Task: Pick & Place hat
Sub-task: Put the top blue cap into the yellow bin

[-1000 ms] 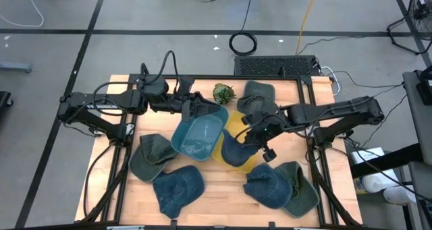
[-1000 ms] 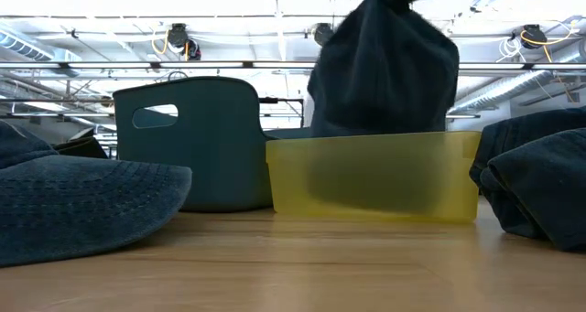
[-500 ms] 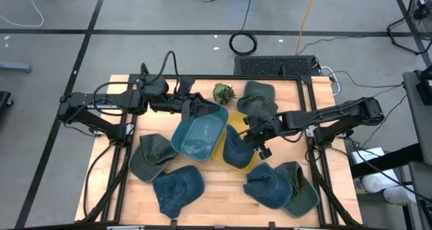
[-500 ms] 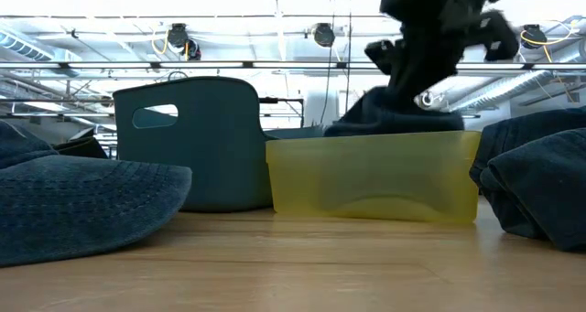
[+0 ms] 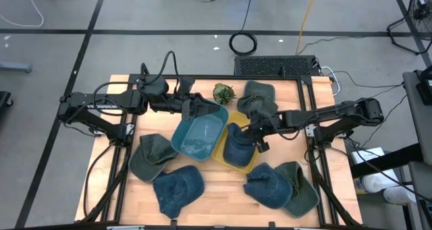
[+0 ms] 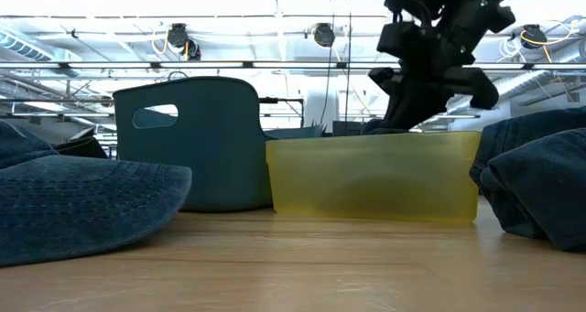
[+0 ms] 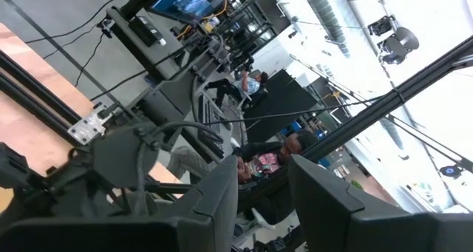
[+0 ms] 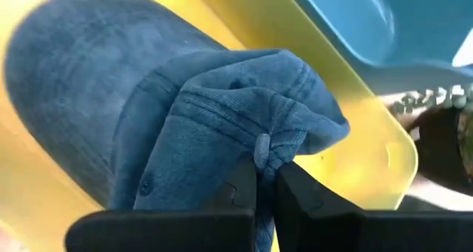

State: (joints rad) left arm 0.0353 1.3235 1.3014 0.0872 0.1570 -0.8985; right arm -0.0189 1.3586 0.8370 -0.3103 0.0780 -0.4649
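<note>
Denim-blue hat [image 5: 235, 145] lies inside the yellow bin [image 5: 230, 122], right gripper [image 5: 252, 132] jaws clamped on its fabric. Left gripper [image 5: 196, 107] jaws are part open and hold nothing.

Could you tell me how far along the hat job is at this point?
Done: a blue hat lies down in the yellow bin. In hand: the right gripper is shut on a fold of it; the left gripper holds nothing. Left: releasing, with several hats on the table.
</note>
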